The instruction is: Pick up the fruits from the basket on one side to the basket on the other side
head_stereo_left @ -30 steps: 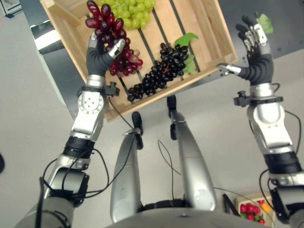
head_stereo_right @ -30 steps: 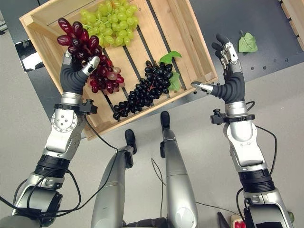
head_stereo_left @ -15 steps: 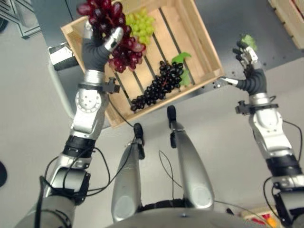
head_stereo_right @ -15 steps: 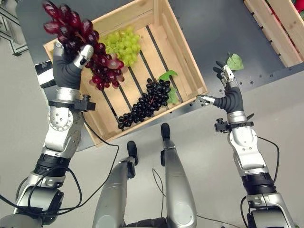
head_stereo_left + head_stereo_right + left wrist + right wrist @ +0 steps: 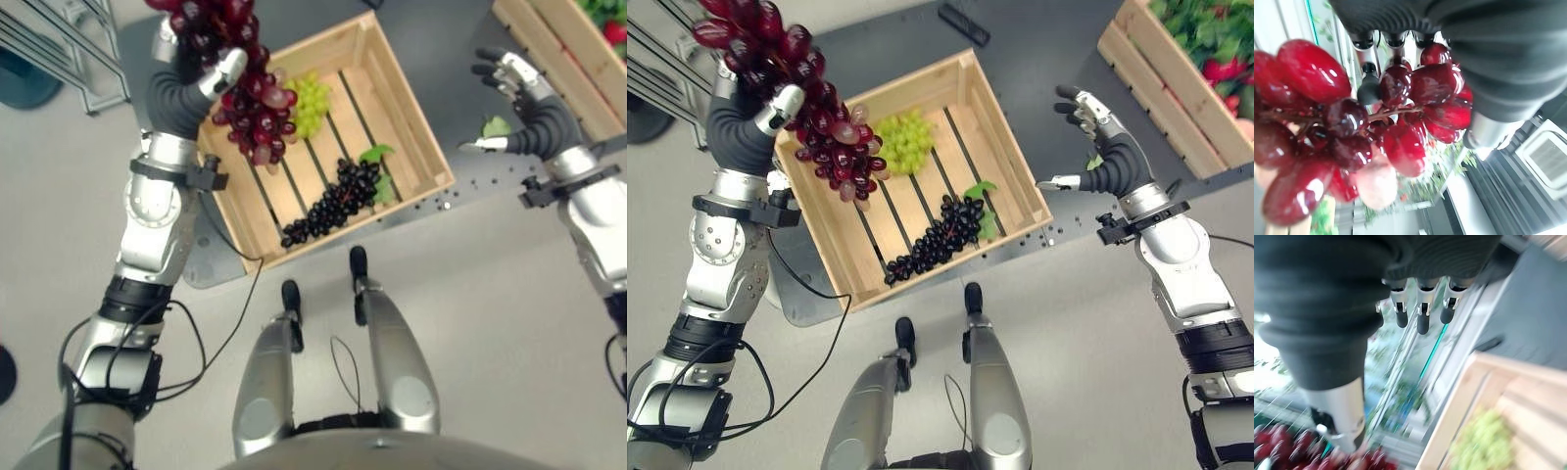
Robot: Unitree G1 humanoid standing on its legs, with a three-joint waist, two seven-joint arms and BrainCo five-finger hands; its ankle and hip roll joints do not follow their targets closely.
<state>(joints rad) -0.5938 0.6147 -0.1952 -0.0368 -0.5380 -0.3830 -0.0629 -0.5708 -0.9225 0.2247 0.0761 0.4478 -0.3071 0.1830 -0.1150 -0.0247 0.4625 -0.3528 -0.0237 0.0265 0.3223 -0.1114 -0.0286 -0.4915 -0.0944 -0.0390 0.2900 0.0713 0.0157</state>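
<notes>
Item: red grapes [image 5: 813, 117]. We hold them in the left hand [image 5: 743, 132], fingers curled round the bunch, lifted above the far-left corner of the crate [image 5: 1014, 171].

Item: green grapes [image 5: 904, 142] and black grapes [image 5: 939, 240], both lying on the crate slats.

Item: right hand [image 5: 1107, 157], fingers spread and holding nothing, raised between the crate and the second crate [image 5: 1161, 83] at far right.

Step, as we judge it: carry. Next, we must bring the red bunch across to the right hand, keeping our grip firm until that hand closes on it.
</notes>
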